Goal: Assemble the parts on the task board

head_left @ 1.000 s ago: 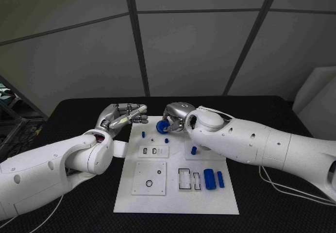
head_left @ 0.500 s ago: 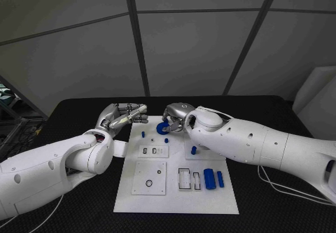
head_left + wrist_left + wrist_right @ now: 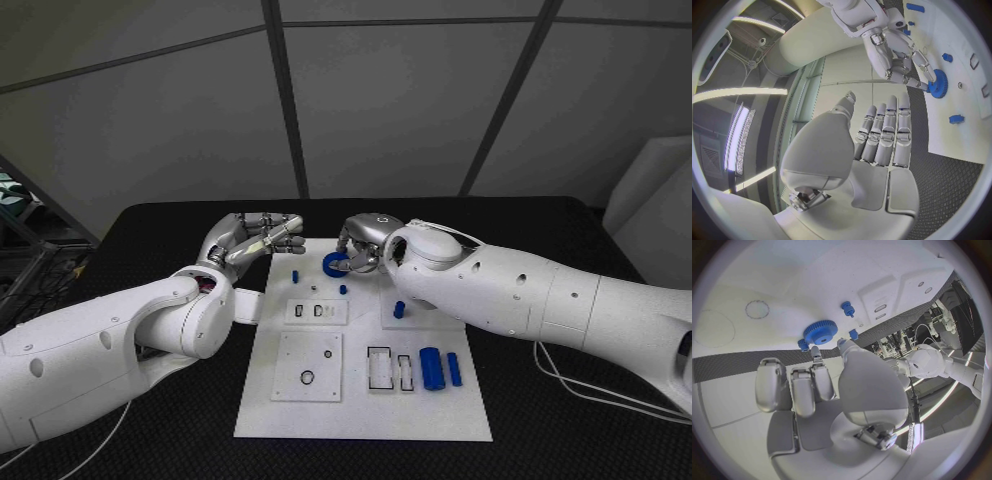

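The white task board lies in the middle of the black table. My right hand is over its far end, and its fingertips pinch the rim of a blue gear that lies flat against the board. My left hand hovers beside the board's far left corner with straight fingers and holds nothing. Small blue pegs stand on the board. A thick blue cylinder and a thin blue bar lie near its right edge.
Rectangular slots and a recessed plate with a ring mark take up the board's middle and left. A grey frame stands off the table's left edge. White cables trail on the table at the right.
The right hand has turned the blue gear a little flatter against the board. The left hand has stayed where it was.
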